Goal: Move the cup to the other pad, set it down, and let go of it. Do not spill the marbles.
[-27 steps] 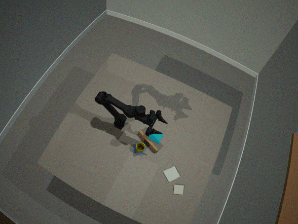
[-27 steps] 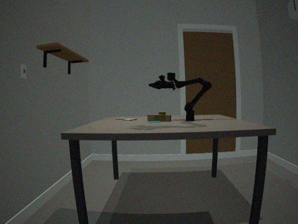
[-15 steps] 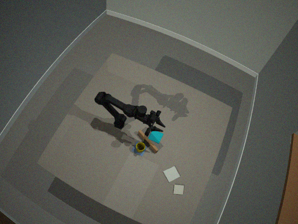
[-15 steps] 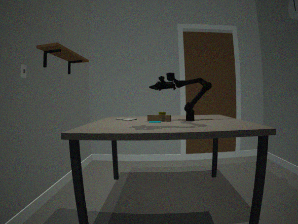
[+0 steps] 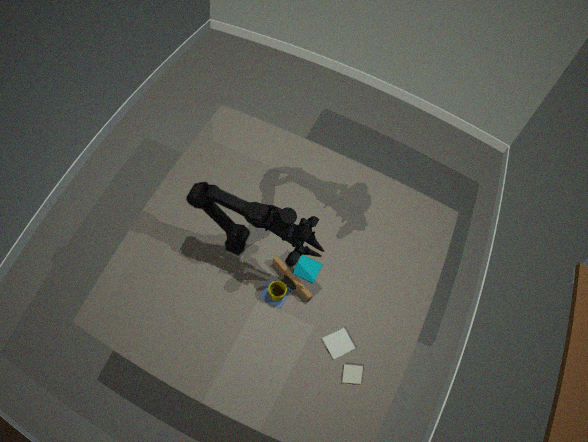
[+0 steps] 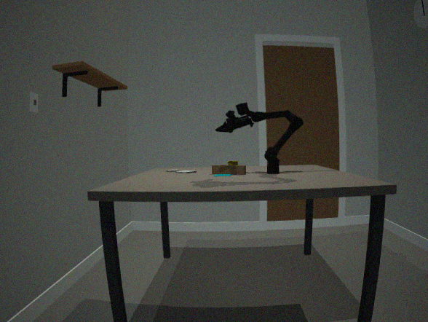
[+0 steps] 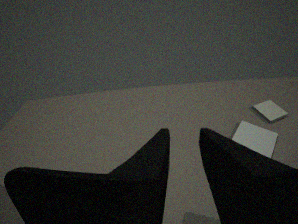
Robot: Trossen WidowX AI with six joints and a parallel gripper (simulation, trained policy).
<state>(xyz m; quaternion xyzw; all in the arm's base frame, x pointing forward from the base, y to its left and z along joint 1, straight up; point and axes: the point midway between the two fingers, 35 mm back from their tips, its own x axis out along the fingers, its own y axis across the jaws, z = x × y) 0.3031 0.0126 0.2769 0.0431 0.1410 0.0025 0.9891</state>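
- Dim room: grey walls, brown door (image 6: 300, 127) behind the surface (image 5: 150, 300) (image 6: 153, 183) (image 7: 100, 120), wooden shelf (image 6: 89, 73) on the wall.
- Your cup (image 5: 277, 290) (image 6: 233, 162) stands upright on the blue pad (image 5: 272, 303); the exterior view shows you only its upper part above the bar.
- Cup contents: too dark for you to make out the marbles.
- Bar (image 5: 300, 291) (image 6: 218, 170): wooden, lying between the blue pad and the cyan pad (image 5: 309, 270) (image 6: 222, 175).
- Your fingers (image 5: 315, 241) (image 6: 223, 127) are partly open, a narrow gap between the tips, gripping nothing.
- Arm (image 5: 227, 200) (image 6: 285, 135): reaching out, fingers well above the surface and apart from the cup.
- Two pale tiles, one large (image 5: 338, 343) (image 7: 256, 138), one small (image 5: 352, 374) (image 7: 270, 110), lie near each other, well apart from your cup.

The hand (image 5: 322, 253) (image 6: 216, 130) (image 7: 183, 135) has dipped, its fingers drawing closer together.
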